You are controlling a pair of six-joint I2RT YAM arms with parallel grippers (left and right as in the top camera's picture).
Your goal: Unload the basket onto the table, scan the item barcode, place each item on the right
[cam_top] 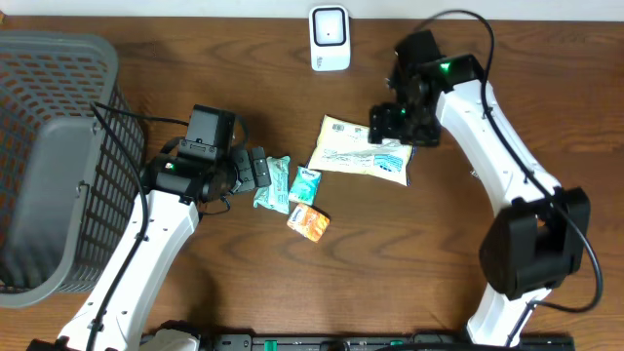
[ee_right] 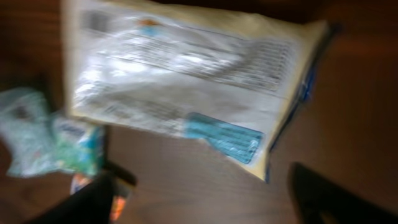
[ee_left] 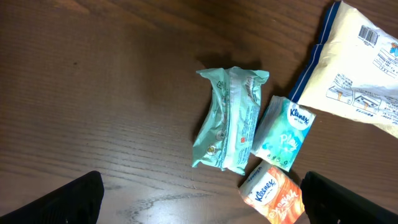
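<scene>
Cream packet (cam_top: 349, 148) flat on table (cam_top: 244, 58), just beyond wide, empty right jaws, left jaws wide, empty

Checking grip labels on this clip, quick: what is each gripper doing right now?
Left gripper: open, holding nothing.
Right gripper: open, holding nothing; the bag lies free of its fingers.
</scene>
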